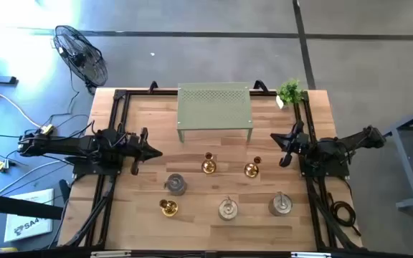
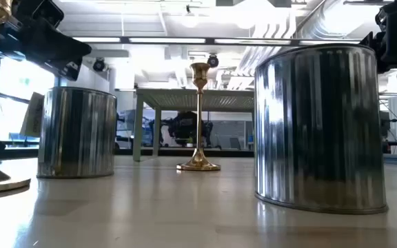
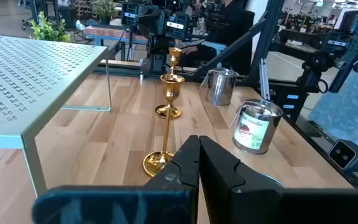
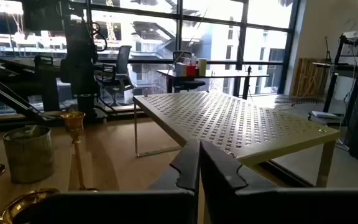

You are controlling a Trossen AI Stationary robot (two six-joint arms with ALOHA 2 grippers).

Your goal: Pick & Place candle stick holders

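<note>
Both arms' fingers pressed together, holding nothing.

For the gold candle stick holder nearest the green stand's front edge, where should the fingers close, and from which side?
On the thin upright stem of that gold candle stick holder, between cup and round base, coming in level from the left. It stands upright, and the left gripper, fingers shut, looks nearest, with bare table between. The stand behind it probably crowds an approach from the back.

Two blk jointed arms, cabled
</note>
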